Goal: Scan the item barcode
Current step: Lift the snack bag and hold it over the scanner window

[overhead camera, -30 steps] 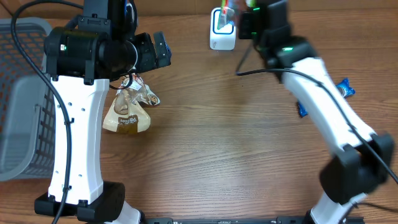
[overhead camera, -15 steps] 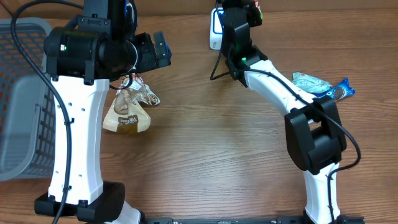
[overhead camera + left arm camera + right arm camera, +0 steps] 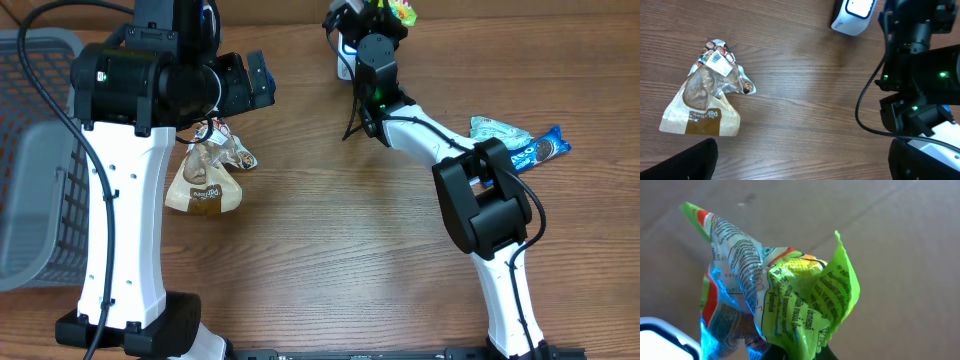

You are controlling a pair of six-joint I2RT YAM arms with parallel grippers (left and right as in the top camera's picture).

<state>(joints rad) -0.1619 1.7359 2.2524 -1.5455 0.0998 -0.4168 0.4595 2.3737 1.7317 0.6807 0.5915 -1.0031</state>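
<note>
Clearly nearest the white barcode scanner (image 3: 343, 62), the right gripper (image 3: 790, 352) pinches a crumpled green snack packet (image 3: 790, 295), which juts out from its jaws just beside the scanner. Well away from the scanner, the left gripper (image 3: 805, 167) hangs with jaws spread wide.

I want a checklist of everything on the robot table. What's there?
Surface: wooden table, no spills seen.
Job's things: white scanner at the far edge; green packet held near it.
Clutter: tan snack bag; blue cookie packet; pale blue packet.
Grippers: left gripper jaws open, holding nothing; right gripper shut on the green packet.
Cables: black cable looping off the right arm.
Surroundings: grey basket on the left.
</note>
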